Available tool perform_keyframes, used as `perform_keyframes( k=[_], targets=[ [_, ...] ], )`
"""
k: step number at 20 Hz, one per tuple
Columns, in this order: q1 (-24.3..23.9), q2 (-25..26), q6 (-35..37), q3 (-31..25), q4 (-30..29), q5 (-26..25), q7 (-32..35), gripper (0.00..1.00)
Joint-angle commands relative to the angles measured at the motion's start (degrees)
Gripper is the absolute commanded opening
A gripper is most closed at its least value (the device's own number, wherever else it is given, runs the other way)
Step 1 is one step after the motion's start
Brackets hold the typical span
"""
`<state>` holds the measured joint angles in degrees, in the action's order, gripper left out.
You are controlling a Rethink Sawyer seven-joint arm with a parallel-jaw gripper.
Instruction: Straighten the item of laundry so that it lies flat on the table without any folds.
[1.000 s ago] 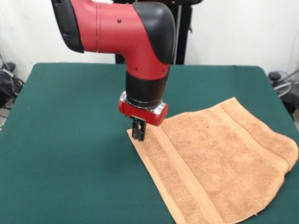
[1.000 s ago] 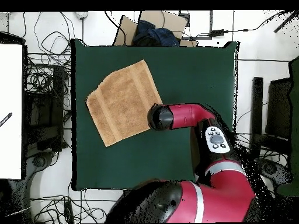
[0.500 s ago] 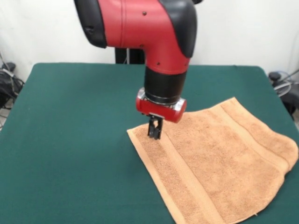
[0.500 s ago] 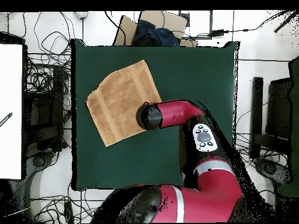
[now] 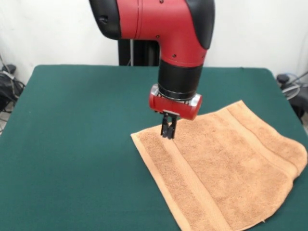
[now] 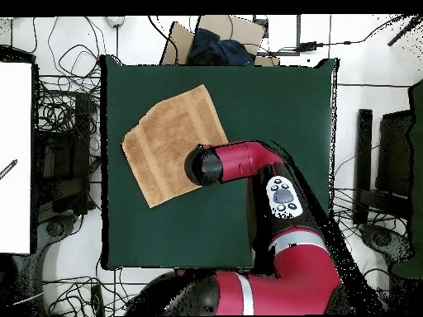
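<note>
The item of laundry (image 5: 226, 168), an orange-tan towel, lies spread on the green table (image 5: 72, 120) at the front right, with band stripes along its left side. Its right edge is doubled over in a fold near the table's side. My gripper (image 5: 167, 134) points straight down over the towel's far left part, just inside the corner. Its tips are at or just above the cloth, and the black fingers are shut together with nothing lifted. From overhead the towel (image 6: 169, 144) sits toward the table's (image 6: 273, 107) upper left, and the arm's wrist hides the gripper.
A cardboard box (image 6: 216, 41) holding dark cloth stands past the table's top edge in the overhead view. Cables (image 6: 62, 107) and a white board (image 6: 15, 157) lie off the left side. Green cloth stretches wide to the towel's left in the front view.
The gripper has moved from the towel's left corner rightward and a little higher over the cloth. The towel has kept its shape and place.
</note>
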<state>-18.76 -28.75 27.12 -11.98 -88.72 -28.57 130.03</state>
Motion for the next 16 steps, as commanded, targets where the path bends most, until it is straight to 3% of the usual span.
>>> perform_keyframes(
  k=[1, 11, 16],
  targets=[
    [0.7, 1.6, 0.9, -4.1, -1.5, -0.4, -3.2, 0.00],
    [4.1, 6.5, -1.6, -2.3, 2.9, -1.2, -0.1, 0.00],
    [5.6, 6.0, -0.6, -1.9, 2.8, 0.1, 1.1, 0.00]
  ],
)
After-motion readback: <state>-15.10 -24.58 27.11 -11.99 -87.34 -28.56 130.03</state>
